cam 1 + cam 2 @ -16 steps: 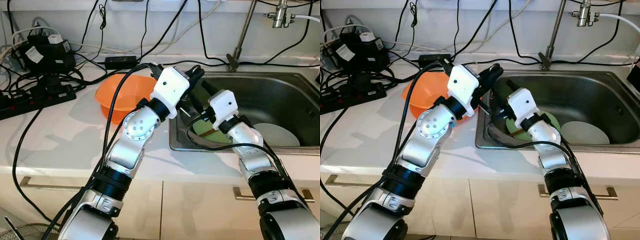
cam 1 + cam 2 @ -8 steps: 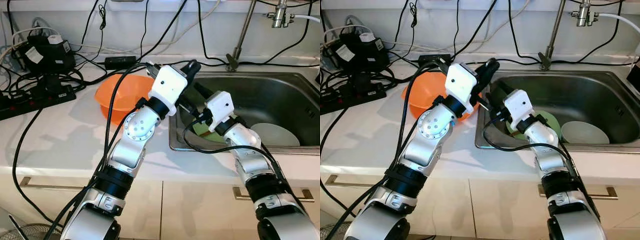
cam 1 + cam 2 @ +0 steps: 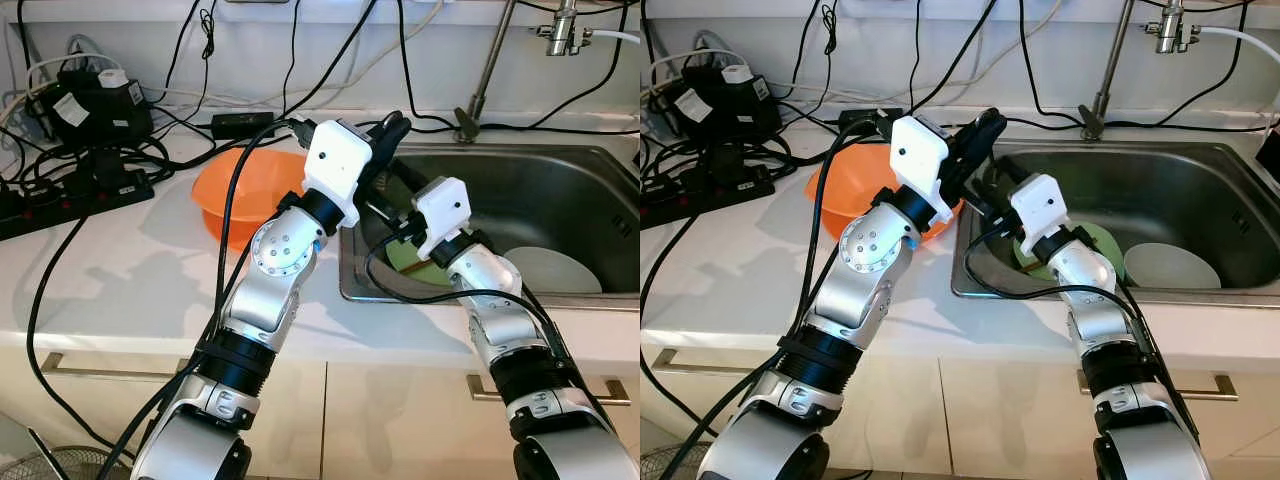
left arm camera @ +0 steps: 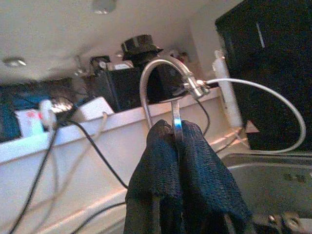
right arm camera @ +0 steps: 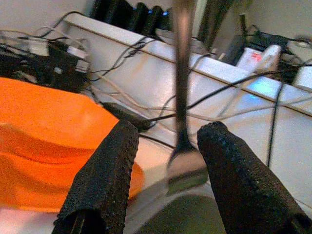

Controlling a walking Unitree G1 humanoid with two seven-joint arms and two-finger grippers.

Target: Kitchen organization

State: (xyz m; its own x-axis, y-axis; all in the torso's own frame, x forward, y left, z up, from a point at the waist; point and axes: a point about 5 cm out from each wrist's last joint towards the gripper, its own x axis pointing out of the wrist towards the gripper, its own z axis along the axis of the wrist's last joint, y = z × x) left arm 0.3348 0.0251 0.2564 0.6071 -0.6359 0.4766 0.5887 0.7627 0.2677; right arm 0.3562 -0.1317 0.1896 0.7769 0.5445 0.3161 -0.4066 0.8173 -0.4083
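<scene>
- Left end effector [image 4: 176, 146] clenched on a metal utensil [image 4: 175, 124], raised over the sink [image 3: 560, 180] edge, orange bowl [image 3: 240, 190] at 9 o'clock.
- Right end effector [image 5: 168, 161] released, fingers straddling the utensil; likely a handover.

White countertop [image 3: 120, 270] spans frame left; orange bowl [image 3: 240, 195] upper centre, black power strip [image 3: 70, 200] and adapters upper left.
</scene>
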